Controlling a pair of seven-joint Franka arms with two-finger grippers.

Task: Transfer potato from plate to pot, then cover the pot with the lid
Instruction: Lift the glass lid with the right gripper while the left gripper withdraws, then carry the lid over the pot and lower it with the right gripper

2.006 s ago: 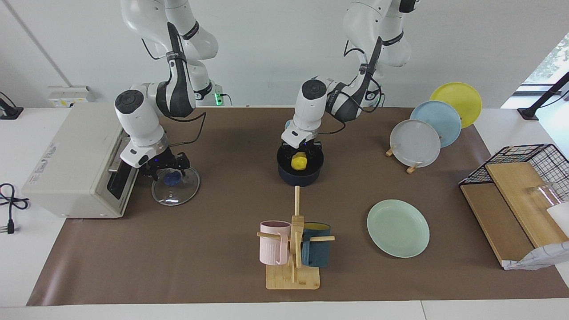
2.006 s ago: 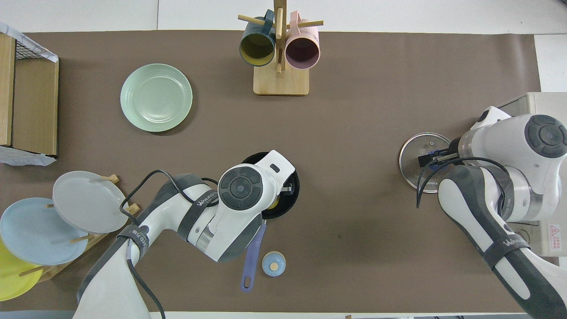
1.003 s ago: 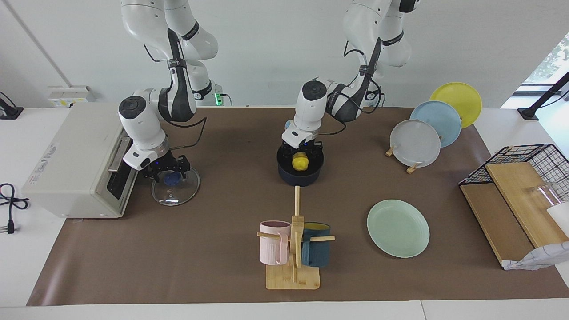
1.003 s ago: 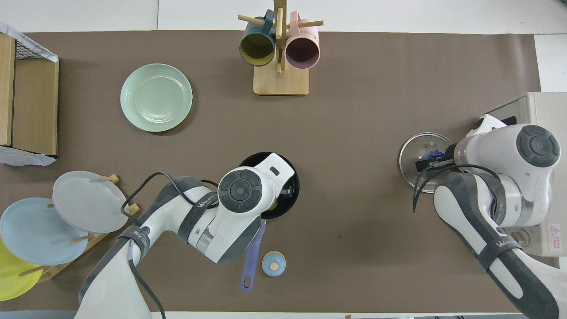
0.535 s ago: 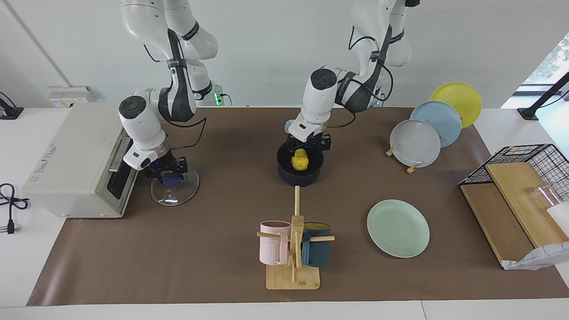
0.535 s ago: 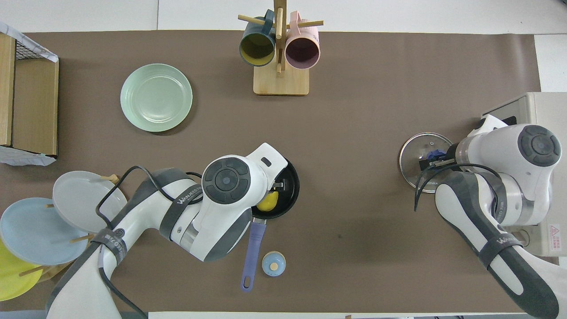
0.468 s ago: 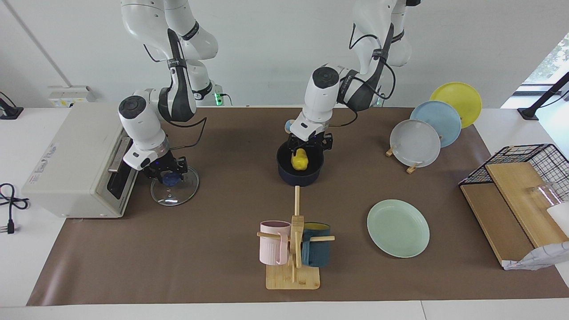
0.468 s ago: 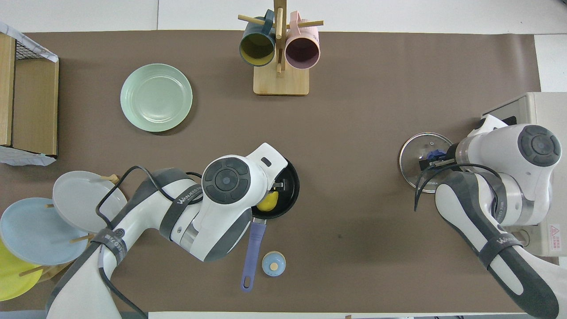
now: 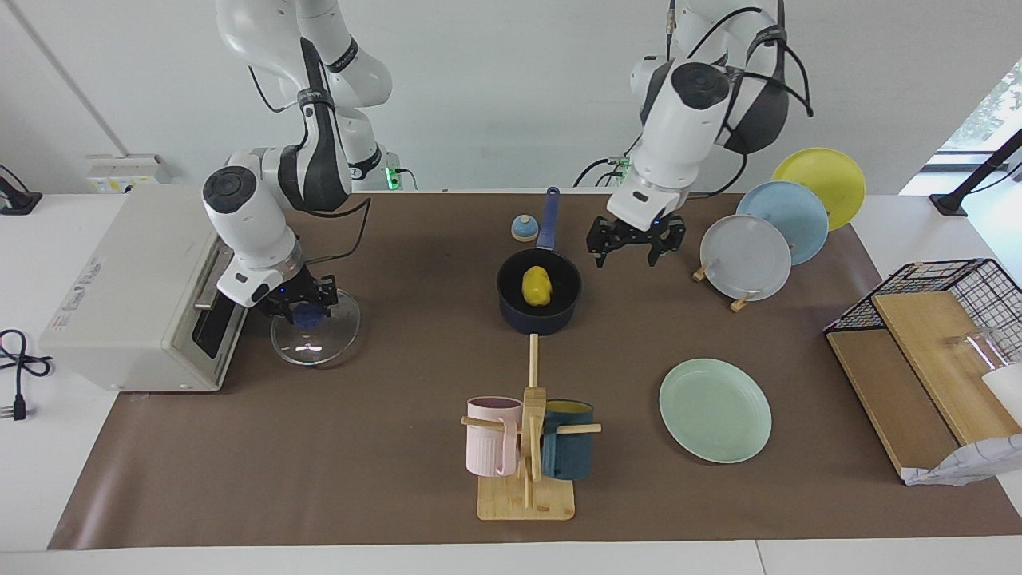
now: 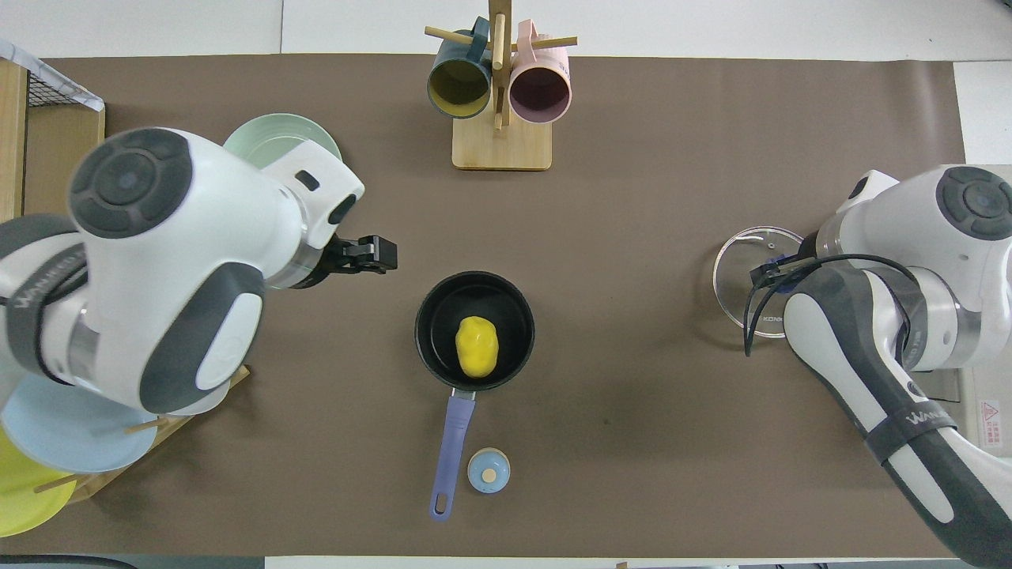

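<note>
The yellow potato (image 9: pixel 536 286) lies inside the navy pot (image 9: pixel 511 313), whose blue handle (image 9: pixel 549 216) points toward the robots. It also shows in the overhead view (image 10: pixel 477 346), in the pot (image 10: pixel 433 316). My left gripper (image 9: pixel 636 239) is open and empty, raised over the mat between the pot and the plate rack; it shows in the overhead view too (image 10: pixel 379 254). My right gripper (image 9: pixel 306 307) is shut on the blue knob of the glass lid (image 9: pixel 314 339), beside the toaster oven. The mint-green plate (image 9: pixel 715 410) is empty; the left arm partly covers it in the overhead view (image 10: pixel 277 129).
A toaster oven (image 9: pixel 136 287) stands at the right arm's end. A mug tree (image 9: pixel 527 447) with two mugs stands farther from the robots than the pot. A small blue bell dome (image 9: pixel 524 228) sits by the pot handle. A plate rack (image 9: pixel 766 239) and a wire basket (image 9: pixel 934 335) stand at the left arm's end.
My left gripper has let go of the potato in the pot, risen and swung away toward the plate rack. My right gripper has closed on the lid's knob, and the lid has shifted slightly.
</note>
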